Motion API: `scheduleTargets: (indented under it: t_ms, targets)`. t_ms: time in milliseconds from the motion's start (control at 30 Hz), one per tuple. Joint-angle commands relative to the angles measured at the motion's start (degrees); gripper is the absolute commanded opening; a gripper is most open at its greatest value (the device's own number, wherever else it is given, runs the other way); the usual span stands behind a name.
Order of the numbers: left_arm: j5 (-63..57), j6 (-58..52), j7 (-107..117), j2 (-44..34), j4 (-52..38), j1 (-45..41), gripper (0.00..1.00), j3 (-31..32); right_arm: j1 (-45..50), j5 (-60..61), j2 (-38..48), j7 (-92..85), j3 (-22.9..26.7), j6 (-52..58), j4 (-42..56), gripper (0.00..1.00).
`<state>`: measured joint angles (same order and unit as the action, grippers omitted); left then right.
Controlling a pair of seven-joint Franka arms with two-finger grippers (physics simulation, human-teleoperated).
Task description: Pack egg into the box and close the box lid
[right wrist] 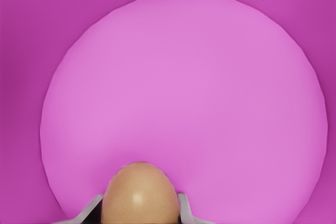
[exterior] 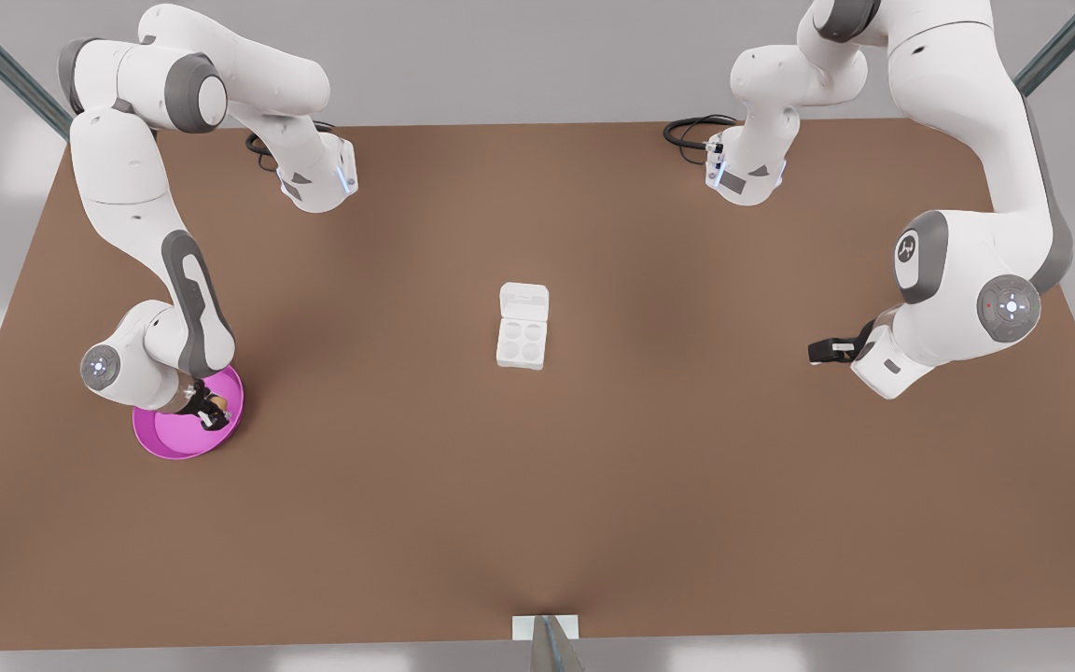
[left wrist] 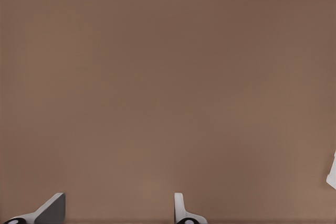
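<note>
Brown and bare, the desk (exterior: 593, 485) runs wide beneath both arms, with grey wall behind it. On it, toward the front view's left, the egg (right wrist: 139, 192) sits in the round pink dish (exterior: 164, 439), a smooth tan oval caught between the two fingers (right wrist: 185, 209) of the right gripper (exterior: 204, 403). Those fingers pinch the egg from either side, and the dish floor spreads pink beneath it in the right wrist view. Whether the egg is touching the dish floor or just above it cannot be told. In the front view the gripper reaches down inside the dish near its right-hand rim.

Well apart from the dish, at the middle of the desk, stands the box (exterior: 520, 343), a small white carton with four round cups showing. Its box lid (exterior: 524, 302) lies flipped open and flat on the far side, hinged to the tray.

Further off, toward the front view's right, the left gripper (exterior: 822, 351) waits above bare desk, well apart from the box. Its fingers (left wrist: 181, 211) are spread, with brown desk visible between them in the left wrist view.
</note>
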<state>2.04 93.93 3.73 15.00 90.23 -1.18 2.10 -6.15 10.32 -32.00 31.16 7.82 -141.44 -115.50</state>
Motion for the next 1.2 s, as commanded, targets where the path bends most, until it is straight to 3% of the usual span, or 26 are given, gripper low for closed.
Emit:
scheduleTargets:
  t_ms: [0, 233, 400, 467, 633, 933, 1167]
  targets:
    - [-0.02, -0.06, 0.13, -0.06, -0.05, -0.05, 1.00, 0.01, 0.00, -0.12, 0.09, -0.40, 0.00, 0.55, 0.10, 0.57]
    - [-0.10, 0.03, 0.13, 0.03, -0.05, -0.05, 1.00, 0.01, -0.35, 0.05, 0.71, -0.57, 0.00, 4.76, 0.97, 0.50]
    - [-0.02, -0.06, -0.04, 0.12, -0.05, -0.05, 1.00, 0.01, -1.85, 1.45, 1.94, -1.63, 0.09, 27.87, 12.30, 0.50]
    - [-0.10, -0.06, 0.05, 0.12, -0.05, -0.05, 1.00, 0.01, -1.32, 8.03, 1.15, -2.68, -0.35, 36.05, 17.67, 0.50]
    - [-0.02, -0.06, 0.05, 0.03, -0.05, -0.14, 1.00, 0.01, -0.18, 24.57, -3.07, -3.12, -10.46, 35.88, 20.31, 0.50]
    - [-0.10, -0.06, 0.05, 0.11, -0.14, -0.05, 1.00, 0.01, 16.52, 57.71, -13.62, -3.21, -10.81, 33.68, 29.89, 0.51]
    - [-0.10, -0.06, 0.05, 0.12, -0.14, 0.04, 1.00, 0.01, 18.02, 59.73, -13.71, -2.86, -16.96, 36.23, 27.70, 0.51]
